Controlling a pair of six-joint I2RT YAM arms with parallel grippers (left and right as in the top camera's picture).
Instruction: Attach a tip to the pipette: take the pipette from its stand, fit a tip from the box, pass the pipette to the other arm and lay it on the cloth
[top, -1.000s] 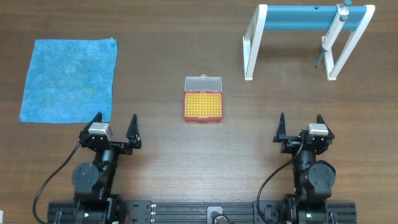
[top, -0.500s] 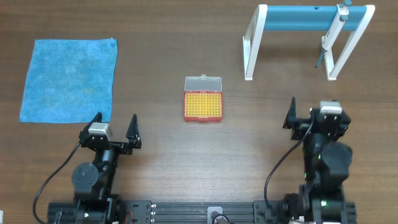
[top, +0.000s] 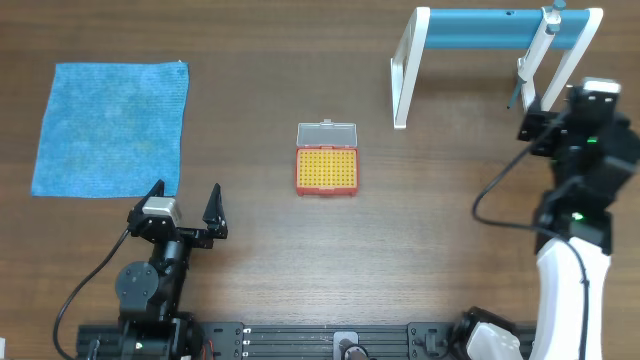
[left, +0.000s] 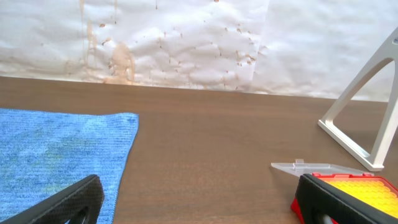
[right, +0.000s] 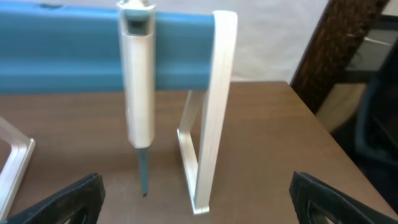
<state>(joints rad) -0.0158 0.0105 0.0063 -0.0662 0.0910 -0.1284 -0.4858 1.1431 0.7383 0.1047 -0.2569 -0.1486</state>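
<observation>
**Bright, Even Light From Above**

The table (top: 260, 250) was lit brightly and evenly from overhead. Only soft, short shadows were cast beside the tip box (top: 326, 172) and the feet of the stand (top: 485, 30). The wall (left: 186, 43) in the left wrist view was rendered pale. In the right wrist view, the room (right: 367, 93) past the table's edge was left dark.

The cloth (top: 110, 128) lies left, tip box (top: 326, 170) centre, pipette (right: 140, 93) apparently hanging on the stand (top: 480, 28) right.
</observation>
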